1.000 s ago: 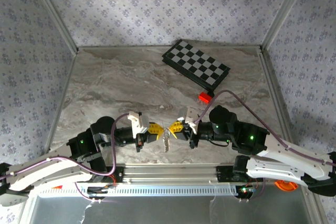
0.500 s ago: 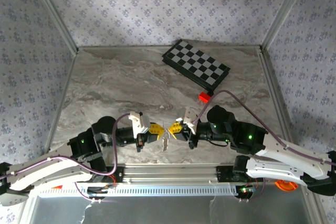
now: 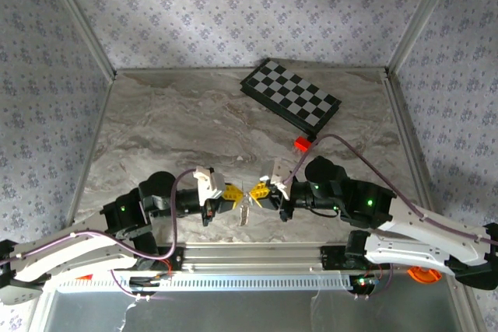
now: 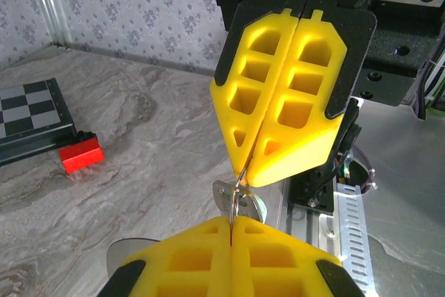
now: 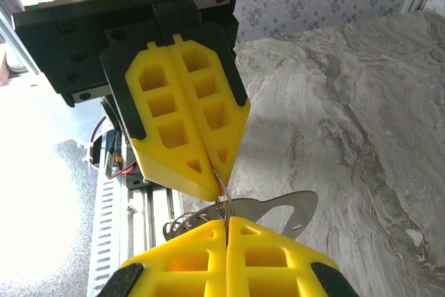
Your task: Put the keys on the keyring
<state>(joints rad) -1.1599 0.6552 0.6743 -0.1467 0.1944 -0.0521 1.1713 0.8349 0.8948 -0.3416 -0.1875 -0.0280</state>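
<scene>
Top external: where are the two grippers placed?
— The left gripper (image 3: 233, 192) and the right gripper (image 3: 257, 190) are seen tip to tip over the near part of the marble table (image 3: 171, 130), with only a short gap left between their yellow fingertips.

How far are the jaws parted?
— Both pairs are pressed fully together. From the left wrist, a thin wire of the keyring (image 4: 241, 175) is seen pinched in the seam of each pair and stretched across the gap, so the ring is held from both sides at once.

And where are the keys found?
— The keys (image 5: 274, 208) are hung under the fingertips, just below that wire. From the right wrist, one flat silver blade is shown pointing right, with more metal bunched behind it at lower left. How many pieces are threaded on the wire cannot be told, but the marble is not touched by them.

Can any writing or label be read?
— Lettering on the arms is too small to be made out. One clear pattern is the black-and-white squares of the chessboard (image 3: 290, 103), laid at an angle near the far right corner. A red block (image 3: 303, 144) is set just beside its near corner, well apart from the grippers.
</scene>
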